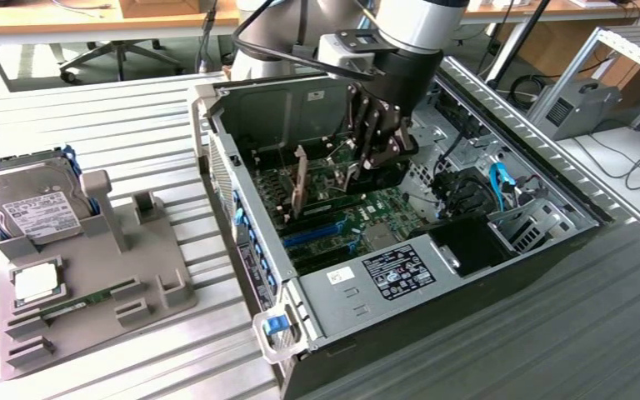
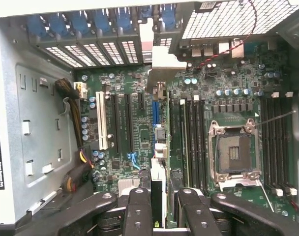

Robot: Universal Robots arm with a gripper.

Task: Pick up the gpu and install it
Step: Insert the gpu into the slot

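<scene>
The gripper [image 1: 378,143] is gripping the gpu [image 2: 158,194] edge-on inside the open case [image 1: 256,275], holding it over the motherboard [image 2: 134,123], apparently above a slot.

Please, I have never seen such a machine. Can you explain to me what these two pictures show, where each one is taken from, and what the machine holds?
A robot arm reaches into an open computer case lying on a metal table. One picture looks from outside; the other comes from a camera on the arm's wrist, looking down at the circuit board. The gripper, the arm's two-fingered hand, is shut on a thin black card, the gpu, standing edge-on above the board's slots. Beside the case, a grey tray holds a hard drive and a green memory stick.
</scene>
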